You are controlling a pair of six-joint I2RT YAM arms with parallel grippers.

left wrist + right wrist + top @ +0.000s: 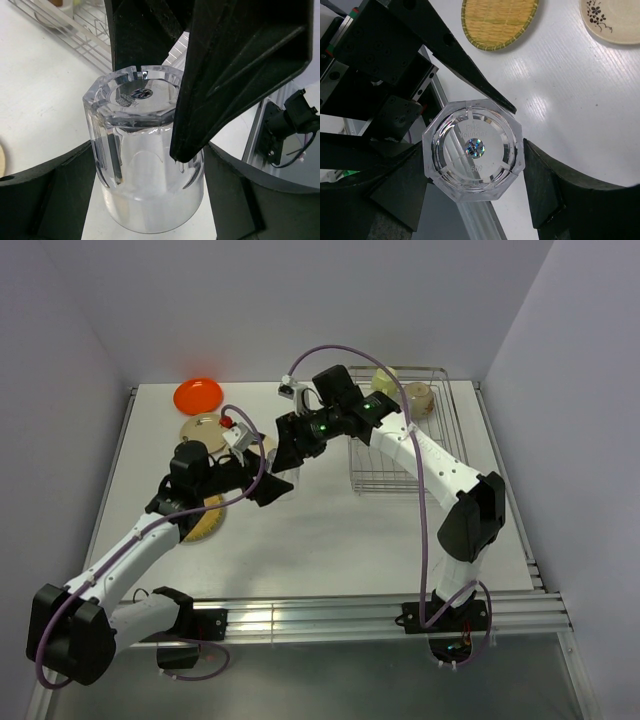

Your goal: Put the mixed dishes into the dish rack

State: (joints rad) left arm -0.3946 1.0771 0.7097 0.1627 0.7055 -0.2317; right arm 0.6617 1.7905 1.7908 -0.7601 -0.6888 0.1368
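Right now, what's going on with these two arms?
Both arms meet mid-table at the upside-down clear glass. The left arm's fingers and the right arm's fingers each flank it; which set actually grips it is unclear. A cream bowl and pale yellow-green mug sit in the silver wire dish rack.

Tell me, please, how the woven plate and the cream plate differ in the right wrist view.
The woven plate is yellow-brown with a ribbed, straw-like weave; the cream plate is smooth and glossy. The woven plate is unpatterned, while the cream plate bears a dark floral mark. Both are round and lie flat on the white table, apart from each other.
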